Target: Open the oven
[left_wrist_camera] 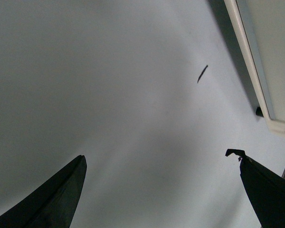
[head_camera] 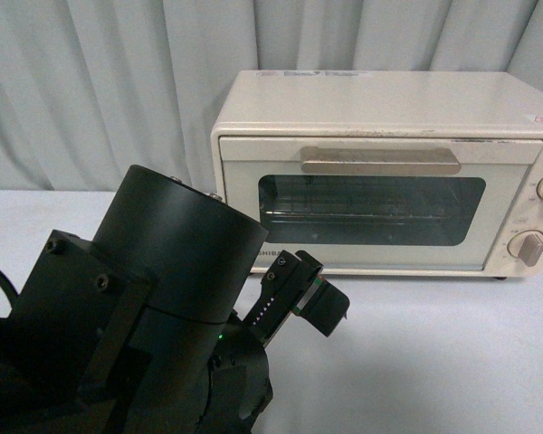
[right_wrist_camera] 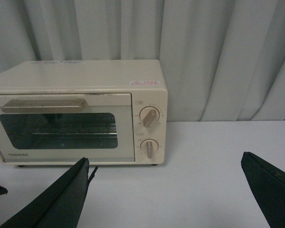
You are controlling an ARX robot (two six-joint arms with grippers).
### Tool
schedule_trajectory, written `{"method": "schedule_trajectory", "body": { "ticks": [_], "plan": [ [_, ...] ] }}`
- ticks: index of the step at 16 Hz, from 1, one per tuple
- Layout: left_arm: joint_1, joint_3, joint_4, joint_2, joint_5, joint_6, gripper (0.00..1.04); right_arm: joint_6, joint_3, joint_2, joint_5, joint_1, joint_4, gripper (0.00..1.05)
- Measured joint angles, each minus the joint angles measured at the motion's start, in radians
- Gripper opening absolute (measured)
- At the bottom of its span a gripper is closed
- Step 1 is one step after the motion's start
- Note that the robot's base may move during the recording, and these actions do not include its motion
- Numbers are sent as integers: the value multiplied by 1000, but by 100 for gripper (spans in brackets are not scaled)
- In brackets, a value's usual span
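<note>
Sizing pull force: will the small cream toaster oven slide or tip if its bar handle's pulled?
Probably slides: the cream boxy toaster oven looks compact, likely light, on a smooth white table. Its beige bar handle sits high on the door, so a pull might rock it forward. The handle looks rigid.

front: behind left arm [head_camera: 163, 298], facing oven [head_camera: 380, 172] | left wrist: close over table [left_wrist_camera: 109, 95] | right wrist: facing oven too

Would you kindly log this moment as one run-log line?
oven: shut | handle: untouched | left hand: open, over table near oven | right hand: open, facing oven, apart from it
</note>
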Motion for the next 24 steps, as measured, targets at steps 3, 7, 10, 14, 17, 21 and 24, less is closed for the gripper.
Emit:
{"method": "schedule_trajectory", "body": {
  "ticks": [3,7,10,14,17,21,24],
  "plan": [
    [26,17,2,30,-20,-18,98,0,0,0,0,0,0,98],
    [46,24,-13,67,-44,-43,98,0,0,0,0,0,0,98],
    [38,23,-8,72,-31,-43,98,0,0,0,0,0,0,98],
    [39,23,-8,72,-31,-43,98,185,156,259,394,196,-306,98],
    [38,23,-8,72,-31,-42,98,212,183,316,471,235,-303,98],
    [35,23,-9,72,-28,-43,98,153,403,583,650,223,2,98],
    [35,23,-8,72,-26,-43,98,-103,601,947,615,288,230,98]
  ]
}}
